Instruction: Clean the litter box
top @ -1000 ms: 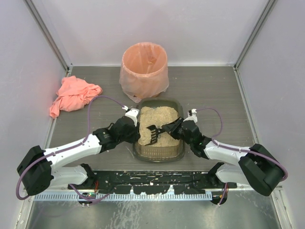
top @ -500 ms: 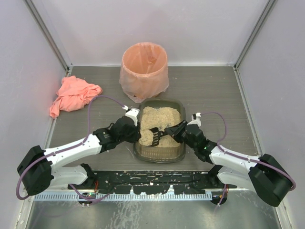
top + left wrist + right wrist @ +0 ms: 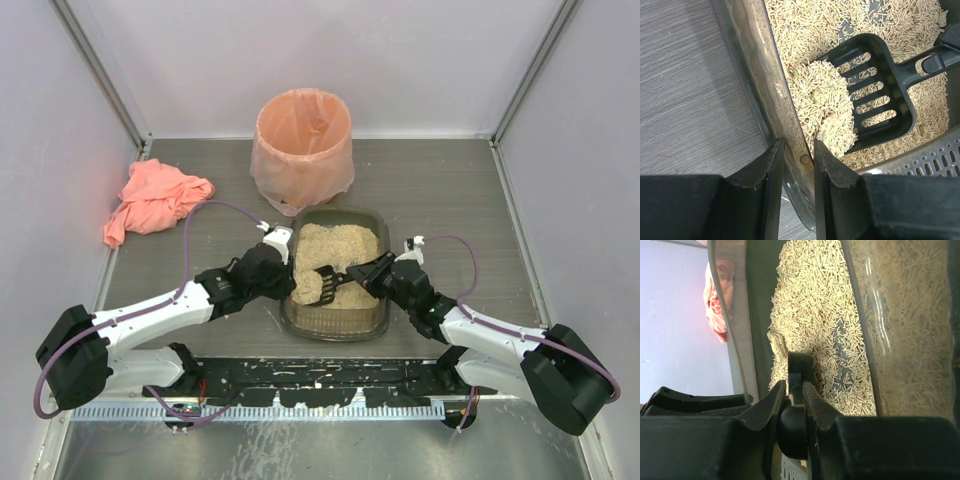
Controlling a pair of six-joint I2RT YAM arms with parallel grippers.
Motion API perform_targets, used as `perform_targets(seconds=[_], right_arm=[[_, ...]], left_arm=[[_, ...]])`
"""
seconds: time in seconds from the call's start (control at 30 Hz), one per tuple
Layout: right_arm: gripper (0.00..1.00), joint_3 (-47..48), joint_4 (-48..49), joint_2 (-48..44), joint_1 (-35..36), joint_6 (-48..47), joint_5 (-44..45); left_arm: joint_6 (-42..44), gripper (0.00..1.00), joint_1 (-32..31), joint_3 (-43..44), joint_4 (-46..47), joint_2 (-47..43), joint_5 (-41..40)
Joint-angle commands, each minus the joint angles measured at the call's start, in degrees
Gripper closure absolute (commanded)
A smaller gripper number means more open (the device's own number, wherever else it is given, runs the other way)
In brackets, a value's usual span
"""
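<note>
A: What is laid out on the tabletop [image 3: 440, 190]?
B: The litter box [image 3: 335, 325] is set at the near middle, between the two arms. The bin [image 3: 302, 150], lined in peach plastic, is stood just behind it. A pink cloth [image 3: 152, 200] is bunched well off to the left.
A: How is the box secured?
B: Its left wall is clamped by the left end effector [image 3: 799, 150], one finger outside and one inside.
A: And the scoop [image 3: 880, 100]?
B: Its handle is pinched tight in the right end effector [image 3: 794, 390]. The slotted blade is lowered into the near-left part of the tray. A heap of pellets [image 3: 827, 102] is carried on it, close against the wall.
A: What is called for to do this step well?
B: As judged from here, the blade is to be lifted level and shaken gently. Loose pellets are thus sifted back through the slots and only clumps are retained. The wall is best held firm so the tray is not dragged. The load is then carried low over the far rim, and tilt is avoided until the bag is beneath it.
A: Risk?
B: Pellets are spilled on the tabletop if the blade is tipped early.
</note>
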Motion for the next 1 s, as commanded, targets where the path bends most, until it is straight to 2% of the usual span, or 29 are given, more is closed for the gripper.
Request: perform_targets(seconds=[0.0,0.97], right_arm=[[0.99,-0.28,6.96,-0.11,-0.78,2.37,0.13],[0.99,-2.8,6.07,-5.29,-3.4,2.35,0.04]], left_arm=[[1.23,0.75,-0.62,0.41,2.12,-0.21,3.31],[1.24,0.77,-0.64,-0.15,1.85,-0.86,2.75]])
